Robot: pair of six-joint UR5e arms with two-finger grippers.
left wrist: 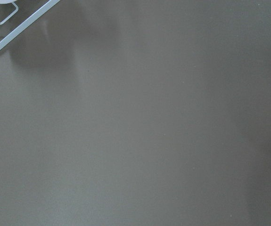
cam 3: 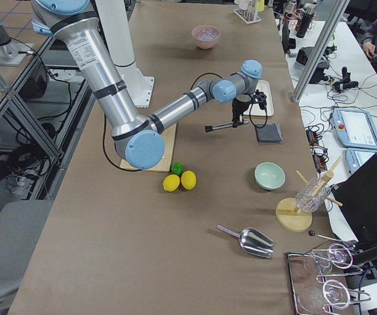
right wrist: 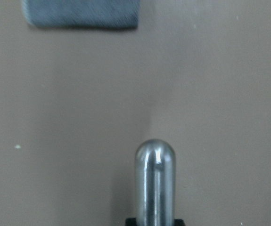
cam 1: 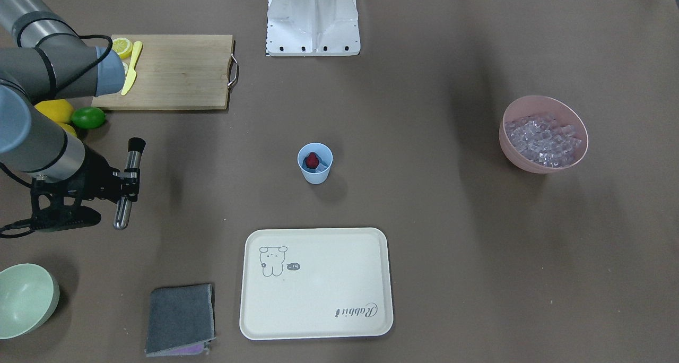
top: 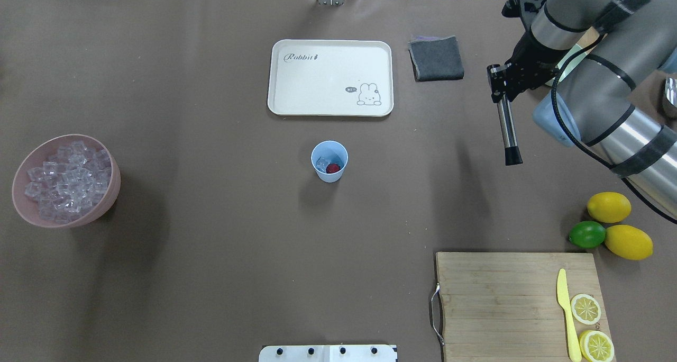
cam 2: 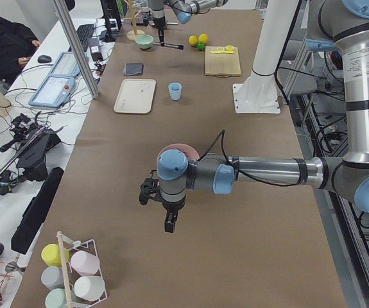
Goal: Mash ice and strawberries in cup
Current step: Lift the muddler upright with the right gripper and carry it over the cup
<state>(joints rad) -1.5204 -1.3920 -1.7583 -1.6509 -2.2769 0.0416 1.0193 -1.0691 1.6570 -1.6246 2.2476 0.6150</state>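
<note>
Ice [top: 63, 179] filled the pink bowl [top: 113, 188] at mid-left; at frame centre the cup [top: 329, 178] held a cube and the strawberry [top: 333, 168], seemingly whole, so mashing looked unstarted. At upper right the right gripper [top: 499, 84] clamped a steel muddler [top: 509, 132], well apart from the cup; whether the left gripper [cam 2: 170, 226] was open could not be told.

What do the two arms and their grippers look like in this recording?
The right arm and left arm are silver tubes with pale blue joint caps and dark grey bands. A black cable runs along each forearm. The right gripper and left gripper are black and two-fingered.
</note>
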